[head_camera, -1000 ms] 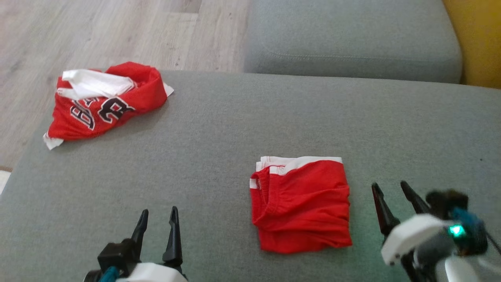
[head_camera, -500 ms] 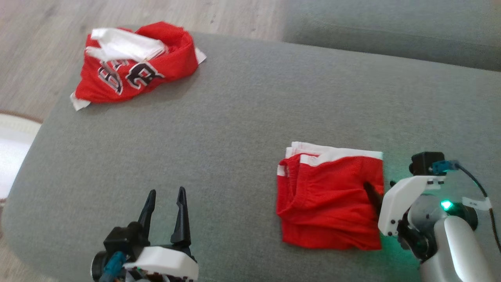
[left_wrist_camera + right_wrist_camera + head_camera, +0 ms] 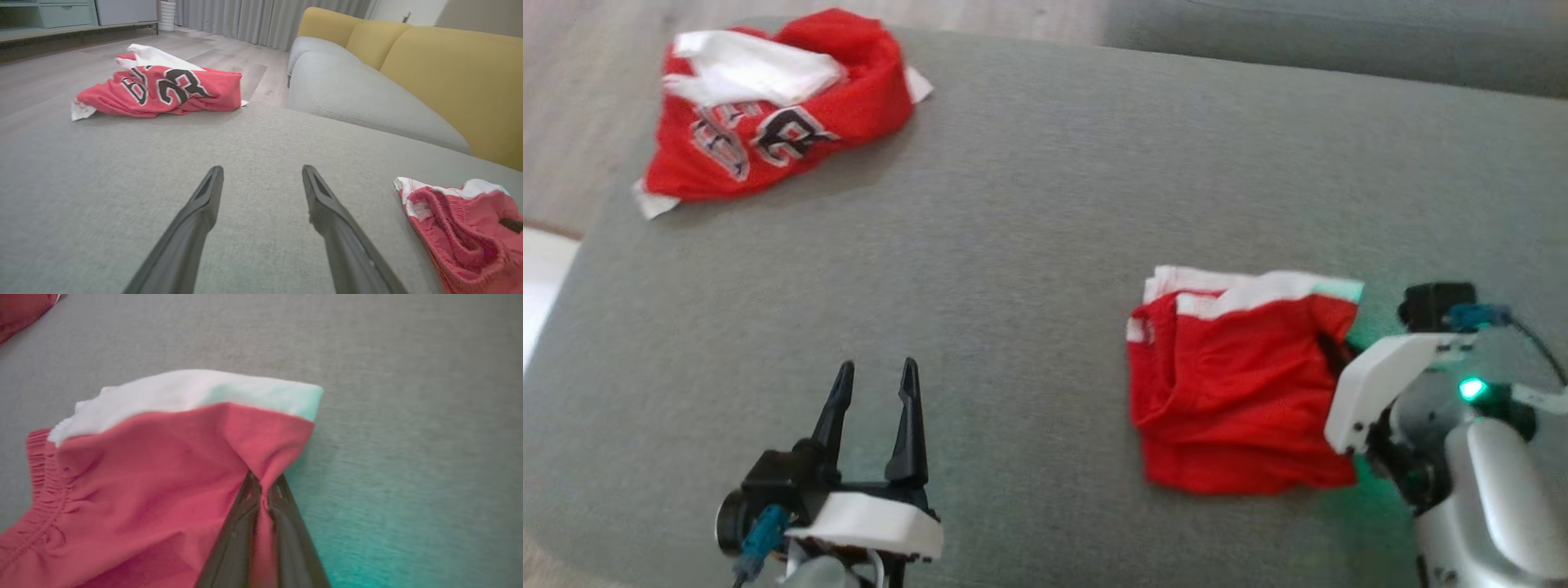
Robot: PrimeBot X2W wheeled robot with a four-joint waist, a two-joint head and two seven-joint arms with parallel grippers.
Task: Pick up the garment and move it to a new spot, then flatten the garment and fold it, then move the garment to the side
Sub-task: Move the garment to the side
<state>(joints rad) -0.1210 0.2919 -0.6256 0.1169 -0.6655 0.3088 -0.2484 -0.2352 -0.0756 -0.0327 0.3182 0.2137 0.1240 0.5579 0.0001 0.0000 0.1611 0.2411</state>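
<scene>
The garment (image 3: 1233, 392) is a folded red piece with white trim, lying on the grey seat at the right. My right gripper (image 3: 1333, 353) is shut on its right edge near the white band. In the right wrist view the two dark fingers (image 3: 241, 522) pinch a fold of the red cloth (image 3: 163, 465), which puckers up around them. My left gripper (image 3: 874, 377) stands open over bare cushion at the lower left, well apart from the garment. Between its spread fingers (image 3: 204, 204) there is nothing, and the garment (image 3: 461, 228) shows at that view's right edge.
A crumpled red jersey (image 3: 768, 106) with dark lettering and white lining lies at the seat's far left corner, also seen as the jersey (image 3: 163, 90) ahead of my left gripper. The grey seat (image 3: 1013, 245) drops to wooden floor (image 3: 580, 90) at the left. A yellow backrest (image 3: 449, 81) rises beyond.
The camera has shifted. My right gripper moved in from beside the garment onto its right edge and shut on the cloth. The left gripper stays open.
</scene>
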